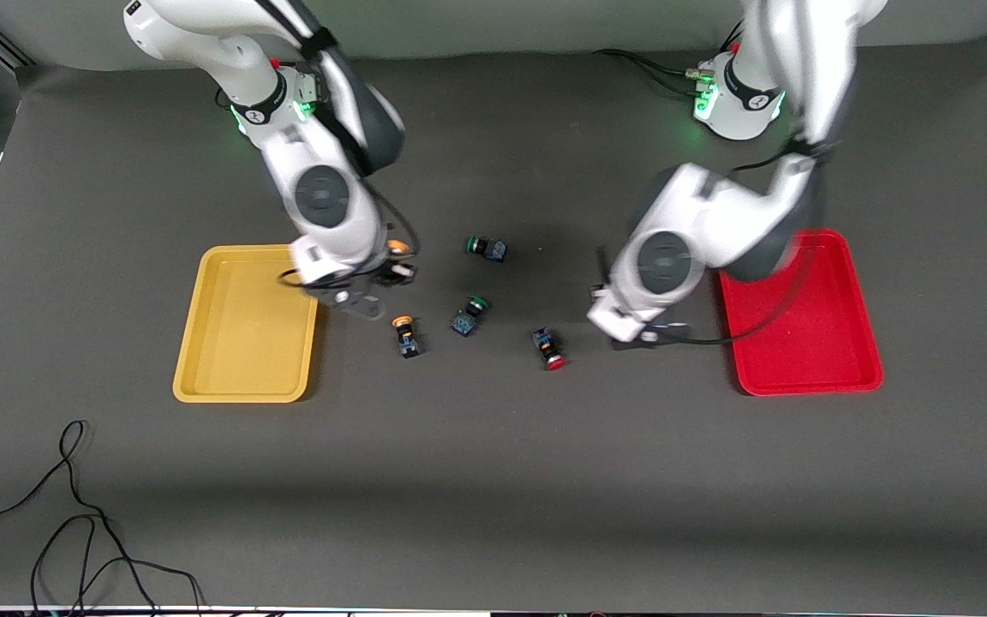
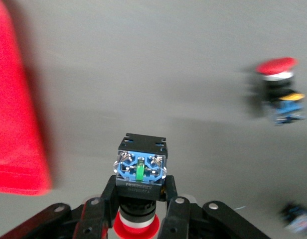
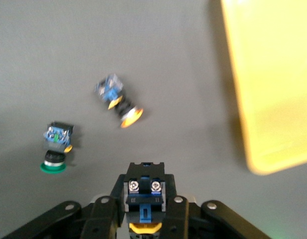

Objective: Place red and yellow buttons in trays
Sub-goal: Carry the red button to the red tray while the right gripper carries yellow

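Observation:
My right gripper [image 1: 392, 267] is shut on a yellow-capped button [image 1: 399, 249], held above the mat beside the yellow tray [image 1: 236, 343]. In the right wrist view the button [image 3: 145, 196] sits between the fingers, with the yellow tray [image 3: 273, 79] close by. A second yellow button [image 1: 406, 334] lies on the mat and also shows in the right wrist view [image 3: 116, 102]. My left gripper [image 1: 652, 336] is shut on a red-capped button [image 2: 141, 172], above the mat beside the red tray [image 1: 810, 343]; the red tray also shows in the left wrist view [image 2: 14, 99]. A second red button [image 1: 549, 350] lies on the mat and shows in the left wrist view [image 2: 278, 82].
Two green-capped switches lie on the mat between the arms, one [image 1: 487, 248] farther from the front camera, one [image 1: 468, 315] beside the loose yellow button. A black cable [image 1: 74, 514] lies at the mat's front edge toward the right arm's end.

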You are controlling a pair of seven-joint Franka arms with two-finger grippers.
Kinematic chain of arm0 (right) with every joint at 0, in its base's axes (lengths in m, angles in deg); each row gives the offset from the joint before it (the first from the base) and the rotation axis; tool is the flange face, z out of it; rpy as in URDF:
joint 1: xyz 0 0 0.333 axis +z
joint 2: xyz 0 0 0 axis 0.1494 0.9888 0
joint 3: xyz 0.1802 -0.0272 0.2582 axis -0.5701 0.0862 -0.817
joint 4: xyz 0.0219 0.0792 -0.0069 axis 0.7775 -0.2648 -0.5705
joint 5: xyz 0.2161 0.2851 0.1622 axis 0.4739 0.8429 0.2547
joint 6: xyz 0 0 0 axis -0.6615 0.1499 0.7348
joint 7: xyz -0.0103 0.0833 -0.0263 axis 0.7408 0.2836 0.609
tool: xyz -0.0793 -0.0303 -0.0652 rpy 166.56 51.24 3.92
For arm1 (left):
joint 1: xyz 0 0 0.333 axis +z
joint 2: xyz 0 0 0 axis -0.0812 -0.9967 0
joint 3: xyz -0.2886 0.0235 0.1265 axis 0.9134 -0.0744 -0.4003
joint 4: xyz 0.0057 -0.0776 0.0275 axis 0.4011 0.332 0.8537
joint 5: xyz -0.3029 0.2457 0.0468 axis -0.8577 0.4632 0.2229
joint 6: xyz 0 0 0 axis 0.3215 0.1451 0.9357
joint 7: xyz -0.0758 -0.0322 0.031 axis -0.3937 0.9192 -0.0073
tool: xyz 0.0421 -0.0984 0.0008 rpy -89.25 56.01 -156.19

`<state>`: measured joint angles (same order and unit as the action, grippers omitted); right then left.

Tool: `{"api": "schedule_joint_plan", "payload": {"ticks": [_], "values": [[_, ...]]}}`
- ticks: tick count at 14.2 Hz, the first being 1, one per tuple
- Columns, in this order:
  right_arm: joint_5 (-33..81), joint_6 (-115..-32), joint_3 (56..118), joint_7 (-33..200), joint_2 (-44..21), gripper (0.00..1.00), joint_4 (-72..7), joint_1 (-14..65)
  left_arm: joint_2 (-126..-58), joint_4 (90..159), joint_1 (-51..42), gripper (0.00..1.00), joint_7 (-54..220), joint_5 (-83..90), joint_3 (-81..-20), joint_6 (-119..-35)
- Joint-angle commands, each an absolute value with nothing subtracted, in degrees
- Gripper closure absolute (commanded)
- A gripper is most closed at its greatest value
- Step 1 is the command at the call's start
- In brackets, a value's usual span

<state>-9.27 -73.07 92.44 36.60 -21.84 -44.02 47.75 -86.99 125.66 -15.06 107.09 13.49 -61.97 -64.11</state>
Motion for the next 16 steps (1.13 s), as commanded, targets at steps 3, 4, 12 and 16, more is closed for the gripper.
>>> {"api": "schedule_joint_plan", "payload": {"ticks": [3, 4, 12, 16], "values": [[-9.3, -71.7, 110.3, 68.4, -24.4, 0.88, -44.9, 47.6, -79.8, 132.8, -0.9, 1.00, 88.1, 18.8, -61.6, -60.6], [-9.3, -72.0, 114.5, 73.8, -24.1, 0.88, -44.9, 47.6, -78.8, 135.3, 0.9, 1.00, 85.4, 18.8, -61.7, -62.4], [0.9, -95.7, 120.6, 91.5, -16.2, 0.88, -58.0, 45.2, -79.6, 156.1, 8.3, 1.00, 80.0, 19.3, -61.7, -92.6], [10.8, -98.5, 120.6, 99.8, -9.2, 0.86, -57.4, 44.0, -80.0, 159.2, 9.1, 0.00, 79.9, 19.3, -61.7, -96.8]]}}
